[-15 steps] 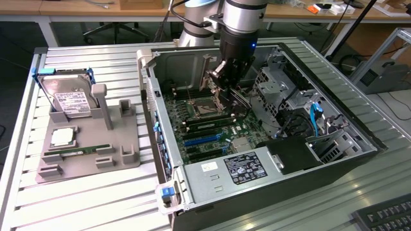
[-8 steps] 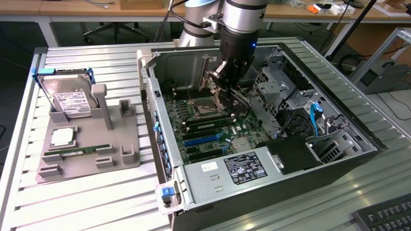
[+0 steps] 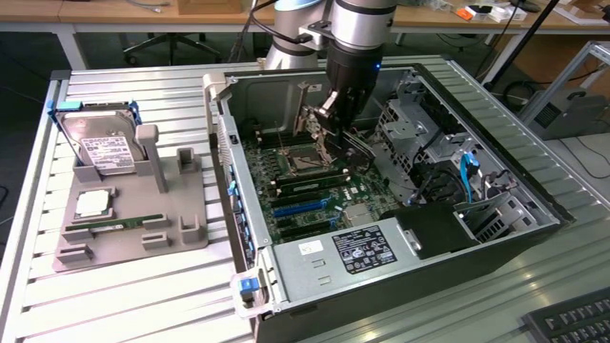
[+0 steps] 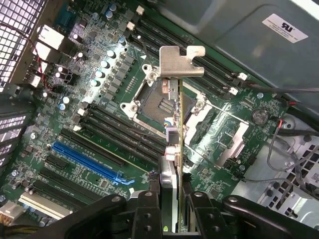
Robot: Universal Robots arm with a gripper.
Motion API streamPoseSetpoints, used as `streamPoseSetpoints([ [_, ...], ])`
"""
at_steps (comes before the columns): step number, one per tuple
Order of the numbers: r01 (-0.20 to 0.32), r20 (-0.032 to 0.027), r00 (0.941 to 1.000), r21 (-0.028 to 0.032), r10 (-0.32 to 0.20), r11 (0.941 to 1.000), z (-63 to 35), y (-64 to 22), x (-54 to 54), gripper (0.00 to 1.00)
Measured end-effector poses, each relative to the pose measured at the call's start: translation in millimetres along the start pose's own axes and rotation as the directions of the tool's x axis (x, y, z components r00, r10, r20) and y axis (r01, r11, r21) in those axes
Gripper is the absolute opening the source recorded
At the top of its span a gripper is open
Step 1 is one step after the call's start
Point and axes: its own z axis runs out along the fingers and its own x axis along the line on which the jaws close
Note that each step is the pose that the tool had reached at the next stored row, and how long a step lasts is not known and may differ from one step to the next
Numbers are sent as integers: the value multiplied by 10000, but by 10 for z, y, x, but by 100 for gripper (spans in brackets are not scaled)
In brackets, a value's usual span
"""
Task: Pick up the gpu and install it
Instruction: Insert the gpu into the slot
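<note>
Gripper [image 4: 173,194] clamped on the gpu [image 4: 173,137]: one card, held edge-on, silvery bracket [image 4: 181,62] at the end away from the fingers, hanging inside the open case [image 3: 533,207] above the motherboard [image 4: 99,74], over the CPU socket [image 4: 149,89]. Close by: one blue slot [image 4: 87,162], black slots beside it, one drive cage [image 3: 410,125], one power supply [image 3: 353,250]. Outside the case, one gray holder [image 3: 124,246] carries one hard drive [image 3: 105,146], one processor chip [image 3: 93,204] and one RAM stick [image 3: 114,226].

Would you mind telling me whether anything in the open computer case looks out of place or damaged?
Nothing looks damaged or spilled. One oddity: the gpu, clamped edge-on in the gripper, appears to hang over the CPU socket rather than over the blue slot.
</note>
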Motion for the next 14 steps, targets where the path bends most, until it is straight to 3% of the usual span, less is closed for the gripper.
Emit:
streamPoseSetpoints([
  [8,1070,92,9942,-30,-1070,9943,0,-1,1,27],
  [14,1257,108,9920,-35,-1257,9921,0,-2,1,27],
])
